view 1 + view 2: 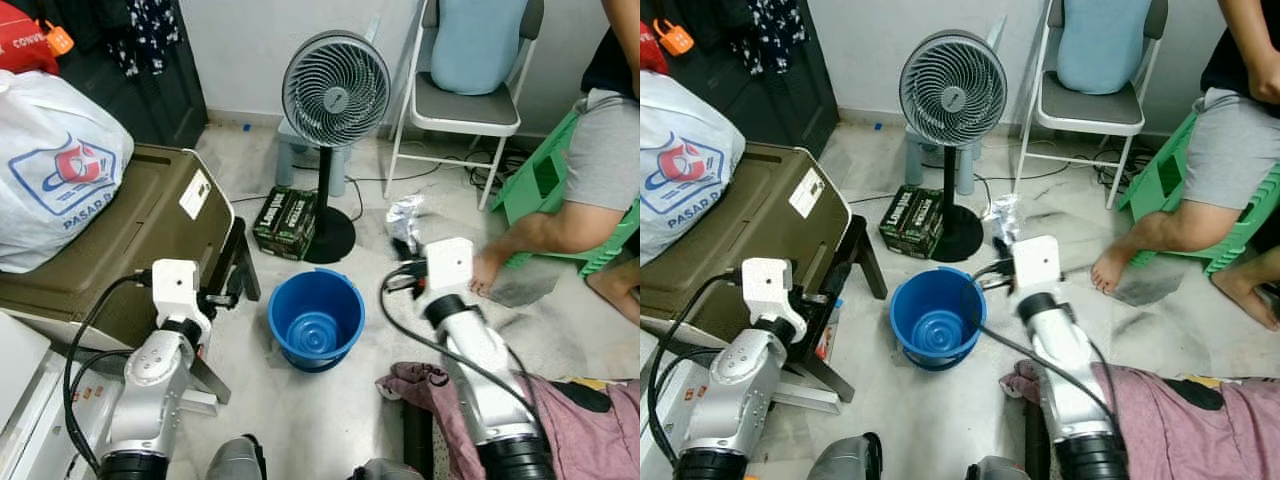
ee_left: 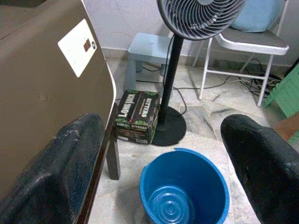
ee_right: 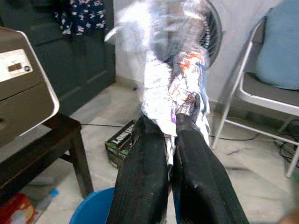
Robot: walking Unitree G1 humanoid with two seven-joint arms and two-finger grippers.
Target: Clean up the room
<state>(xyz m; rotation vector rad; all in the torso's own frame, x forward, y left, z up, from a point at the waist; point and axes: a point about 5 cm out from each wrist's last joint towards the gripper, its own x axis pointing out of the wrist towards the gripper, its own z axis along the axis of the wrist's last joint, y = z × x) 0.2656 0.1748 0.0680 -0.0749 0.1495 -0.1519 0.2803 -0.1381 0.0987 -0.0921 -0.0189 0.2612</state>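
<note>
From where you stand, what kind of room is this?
Probably a lived-in room in a home: a standing fan and a folding chair stand on the tiled floor, beside a blue bucket.

Grey pedestal fan [image 1: 335, 90] sits top center, with a little blue stool [image 1: 300, 150] behind its pole and a dark carton [image 1: 285, 222] at its base. Folding chair [image 1: 468, 100] with a light blue cushion is upper right. Person [image 1: 600, 160] perched on a green stool [image 1: 545, 180] at the right edge.
</note>
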